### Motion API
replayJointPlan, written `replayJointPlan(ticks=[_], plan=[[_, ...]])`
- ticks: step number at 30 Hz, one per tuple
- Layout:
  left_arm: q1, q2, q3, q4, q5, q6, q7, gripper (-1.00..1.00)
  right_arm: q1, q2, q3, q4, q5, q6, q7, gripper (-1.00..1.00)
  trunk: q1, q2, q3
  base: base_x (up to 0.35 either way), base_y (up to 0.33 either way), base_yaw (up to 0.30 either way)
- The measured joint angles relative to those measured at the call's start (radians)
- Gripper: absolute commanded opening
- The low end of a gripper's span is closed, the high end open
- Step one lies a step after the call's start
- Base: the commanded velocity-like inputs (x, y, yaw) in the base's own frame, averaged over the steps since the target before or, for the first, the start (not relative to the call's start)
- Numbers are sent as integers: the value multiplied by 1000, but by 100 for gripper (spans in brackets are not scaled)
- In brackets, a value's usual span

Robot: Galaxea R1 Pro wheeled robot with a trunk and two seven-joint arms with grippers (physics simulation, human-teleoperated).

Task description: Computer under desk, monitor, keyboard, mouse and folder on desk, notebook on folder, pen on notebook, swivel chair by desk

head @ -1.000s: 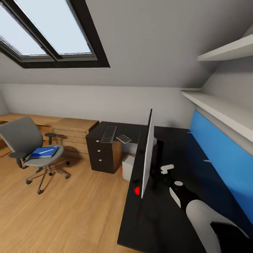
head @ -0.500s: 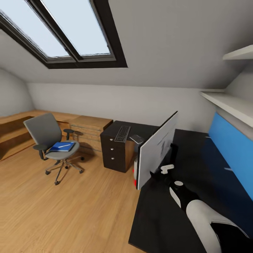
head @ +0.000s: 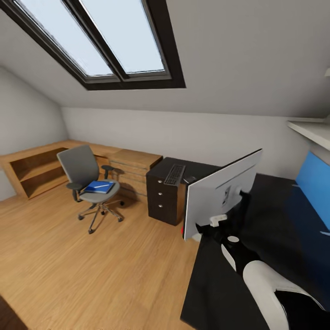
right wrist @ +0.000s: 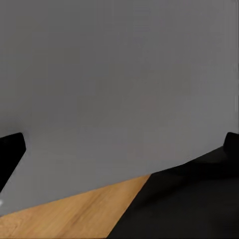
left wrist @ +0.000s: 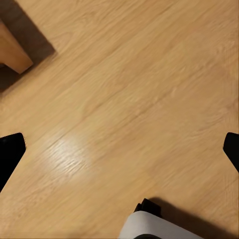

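Observation:
The monitor [head: 223,195] stands at the black desk's [head: 275,238] near edge with its grey back toward me. My right gripper [head: 208,228] sits against its lower edge, and its fingers [right wrist: 10,149] are spread wide before the grey panel [right wrist: 114,84]. Most of the computer [head: 196,237] is hidden behind the monitor. The keyboard [head: 174,174] lies on a dark drawer unit, and I cannot make out the mouse. Across the floor, the grey swivel chair [head: 82,165] carries a blue folder and notebook stack [head: 98,187] with the white pen on it. My left gripper [left wrist: 119,149] is open above bare floor.
The dark three-drawer unit [head: 164,201] stands beside the desk, with a light-wood chest [head: 135,166] and a low wooden shelf [head: 34,169] along the wall. A skylight [head: 105,41] slopes overhead. The blue back panel [head: 316,183] and a white shelf [head: 311,129] are at right. Wood floor [head: 91,266] spreads ahead.
The whole view has swung left, so the chair and drawers sit further right in the picture. The monitor has gone from edge-on to showing its grey back. My right arm holds its place in the picture.

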State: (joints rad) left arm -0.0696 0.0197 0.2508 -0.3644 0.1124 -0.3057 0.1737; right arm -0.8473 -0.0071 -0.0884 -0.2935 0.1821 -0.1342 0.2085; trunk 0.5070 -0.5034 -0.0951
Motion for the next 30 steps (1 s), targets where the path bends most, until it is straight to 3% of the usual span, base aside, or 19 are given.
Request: replayJointPlan(ticks=[6,17,30], plan=[[0,0,-1,0,0,0,-1,100,0,-2,0,0,0,0,0,100,0,0,0,199,121,21],[0,-2,-1,0,0,0,-2,100,0,-3,0,0,0,-1,1,100,0,0,0,20,12,-12],[0,3,-1,-4,0,0,-5,100,0,-2,0,-1,0,-1,1,100,0,0,0,0,49,-237]])
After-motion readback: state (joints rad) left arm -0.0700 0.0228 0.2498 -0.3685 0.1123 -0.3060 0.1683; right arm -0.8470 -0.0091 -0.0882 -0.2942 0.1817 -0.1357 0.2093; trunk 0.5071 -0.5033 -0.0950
